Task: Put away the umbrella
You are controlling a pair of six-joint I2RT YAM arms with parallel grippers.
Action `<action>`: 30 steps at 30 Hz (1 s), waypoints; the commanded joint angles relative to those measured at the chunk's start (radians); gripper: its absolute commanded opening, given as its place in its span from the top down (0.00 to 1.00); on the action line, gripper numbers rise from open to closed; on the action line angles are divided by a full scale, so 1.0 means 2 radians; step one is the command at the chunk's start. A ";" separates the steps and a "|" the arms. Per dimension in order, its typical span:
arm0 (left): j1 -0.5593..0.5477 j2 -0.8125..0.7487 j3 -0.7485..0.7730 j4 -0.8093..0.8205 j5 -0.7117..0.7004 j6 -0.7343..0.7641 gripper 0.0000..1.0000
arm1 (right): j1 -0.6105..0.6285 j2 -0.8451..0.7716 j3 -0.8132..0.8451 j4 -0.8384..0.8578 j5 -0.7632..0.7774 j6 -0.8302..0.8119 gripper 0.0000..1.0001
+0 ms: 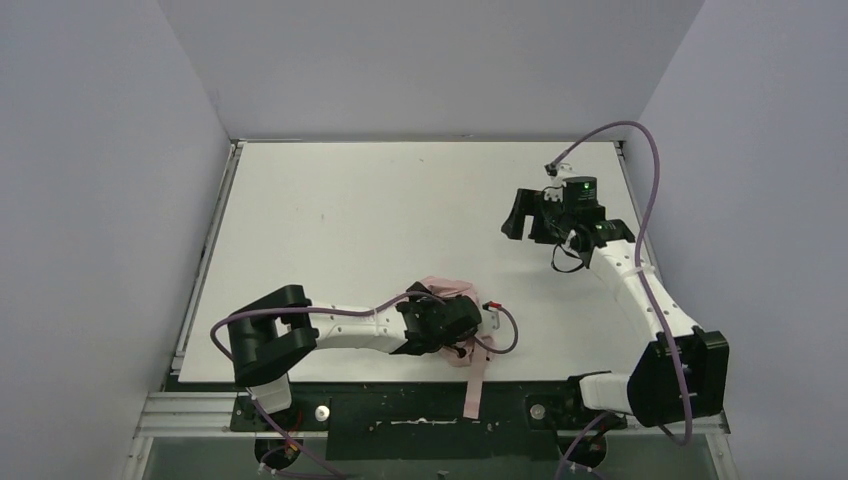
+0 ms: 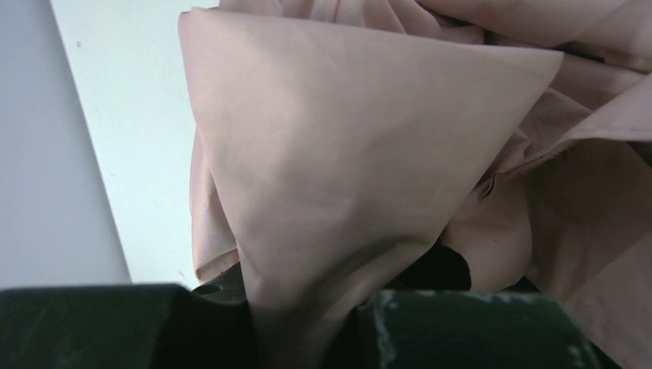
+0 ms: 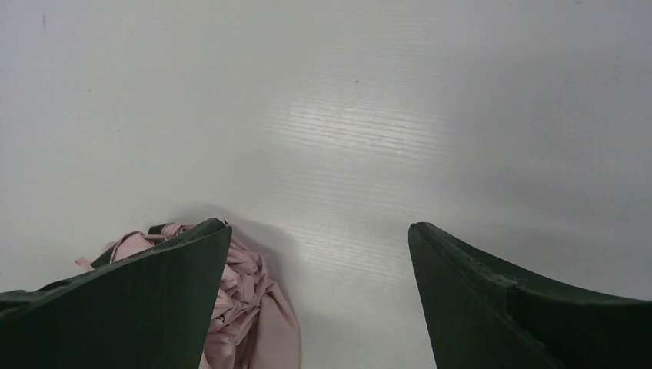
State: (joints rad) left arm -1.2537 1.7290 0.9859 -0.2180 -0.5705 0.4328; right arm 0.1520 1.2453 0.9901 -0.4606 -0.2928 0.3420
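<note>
The umbrella is a crumpled bundle of pale pink fabric near the table's front edge, mostly hidden under my left wrist. A pink strip of it trails over the front edge. My left gripper sits on the bundle. In the left wrist view pink fabric fills the middle and right of the frame and a fold of it is pinched between the fingers. My right gripper is open and empty, above the table's right rear. Its view shows the gripper wide apart and the umbrella at the lower left.
The white table is bordered by grey walls on the left, back and right. A black metal rail runs along the front edge between the arm bases. Purple cables loop off both arms.
</note>
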 commanded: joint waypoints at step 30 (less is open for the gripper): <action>-0.021 0.047 -0.063 0.225 -0.077 0.164 1.00 | 0.121 0.159 0.123 -0.210 -0.283 -0.565 0.07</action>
State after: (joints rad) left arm -1.2934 1.8118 0.8616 0.1879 -0.7181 0.7429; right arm 0.3630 1.5696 1.2339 -0.8631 -0.8604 -0.7109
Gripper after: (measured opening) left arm 0.140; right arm 0.927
